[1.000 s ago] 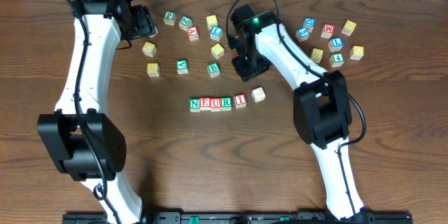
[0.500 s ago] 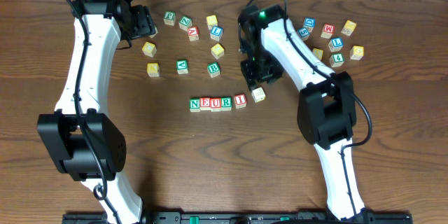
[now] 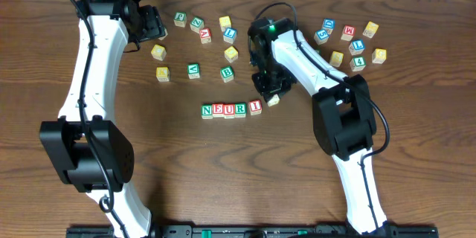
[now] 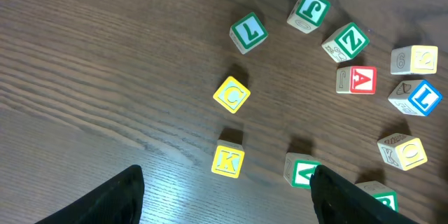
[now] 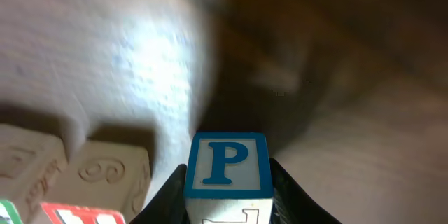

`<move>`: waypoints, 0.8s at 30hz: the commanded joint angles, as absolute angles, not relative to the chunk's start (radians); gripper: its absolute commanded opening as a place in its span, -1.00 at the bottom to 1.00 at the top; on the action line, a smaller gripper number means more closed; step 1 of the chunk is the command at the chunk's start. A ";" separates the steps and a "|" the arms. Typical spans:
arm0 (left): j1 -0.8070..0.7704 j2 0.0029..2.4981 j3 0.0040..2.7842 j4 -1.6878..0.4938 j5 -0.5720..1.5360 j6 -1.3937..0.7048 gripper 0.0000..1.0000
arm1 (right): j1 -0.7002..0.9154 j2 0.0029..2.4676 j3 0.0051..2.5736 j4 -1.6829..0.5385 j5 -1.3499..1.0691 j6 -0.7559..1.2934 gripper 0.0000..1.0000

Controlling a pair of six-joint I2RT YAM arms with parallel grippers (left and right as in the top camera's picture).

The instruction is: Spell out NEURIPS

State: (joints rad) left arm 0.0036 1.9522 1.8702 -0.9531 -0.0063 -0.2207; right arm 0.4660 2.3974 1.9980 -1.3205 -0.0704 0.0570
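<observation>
Reaching from the near right edge toward the worktop's [image 3: 416, 134] middle, the right arm folds downward. The right gripper [image 3: 268, 87] is clamped on the P block [image 5: 227, 162], just beside the I end of the NEURI row [image 3: 232, 109]. The left arm stretches toward the far left corner, and the left gripper [image 4: 225, 199] is spread wide above loose blocks [image 4: 232, 95]. Room for movement lies between the row and the near edge.

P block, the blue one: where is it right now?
In the right wrist view, the P block sits between the fingers of the right gripper, just right of the NEURI row.
</observation>
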 commanded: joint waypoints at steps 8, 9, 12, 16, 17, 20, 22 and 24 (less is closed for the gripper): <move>0.001 1.949 1.853 -0.956 -0.013 -0.219 0.50 | 0.472 2.379 2.001 -1.132 -0.055 -0.179 -0.48; 0.001 1.949 1.853 -0.956 -0.013 -0.219 0.50 | 0.472 2.379 2.001 -1.117 -0.055 -0.197 -0.46; 0.001 1.949 1.853 -0.956 -0.013 -0.219 0.50 | 0.472 2.379 2.001 -1.087 -0.055 -0.229 -0.41; 0.001 1.949 1.853 -0.956 -0.013 -0.219 0.50 | 0.469 2.379 2.001 -1.085 -0.051 -0.245 -0.34; 0.001 1.949 1.853 -0.956 -0.013 -0.219 0.50 | 0.468 2.379 2.001 -1.087 -0.051 -0.245 -0.31; 0.001 1.949 1.853 -0.956 -0.013 -0.219 0.50 | 0.468 2.379 2.001 -1.089 -0.051 -0.244 -0.18; 0.001 1.949 1.853 -0.956 -0.013 -0.219 0.50 | 0.468 2.379 2.001 -1.088 -0.051 -0.244 -0.10; 0.001 1.949 1.853 -0.956 -0.013 -0.219 0.50 | 0.468 2.379 2.003 -1.089 -0.052 -0.235 -0.02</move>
State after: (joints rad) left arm 0.0036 1.9522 1.8698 -0.9535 -0.0063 -0.2207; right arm 0.4664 2.3886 1.9987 -1.0870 -0.0547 -0.2287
